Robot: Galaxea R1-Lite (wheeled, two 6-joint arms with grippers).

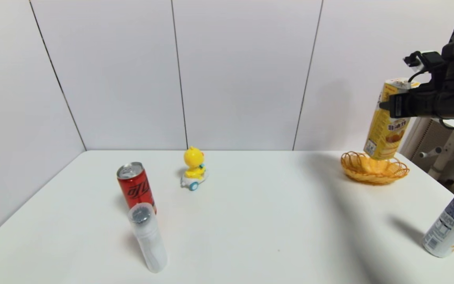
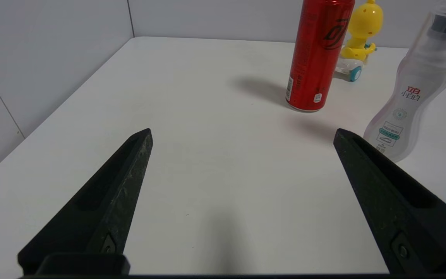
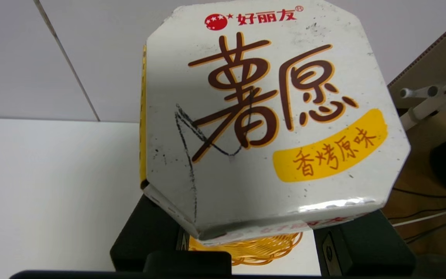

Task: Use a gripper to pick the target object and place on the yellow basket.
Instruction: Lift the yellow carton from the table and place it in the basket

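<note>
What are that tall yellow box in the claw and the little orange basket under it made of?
The tall yellow octagonal box looks like glossy printed cardboard: folded edges, a scuffed white top. The oval orange-yellow basket has a woven, looped openwork rim; wicker or moulded plastic, hard to say. The right gripper holds the box.

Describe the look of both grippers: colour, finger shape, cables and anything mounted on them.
The left gripper has two matte black, flat fingers tapering to points, each with a small screw near its base. The right gripper is bulky and black, with black cables looping around it and a small silver-and-black block mounted on top.
</note>
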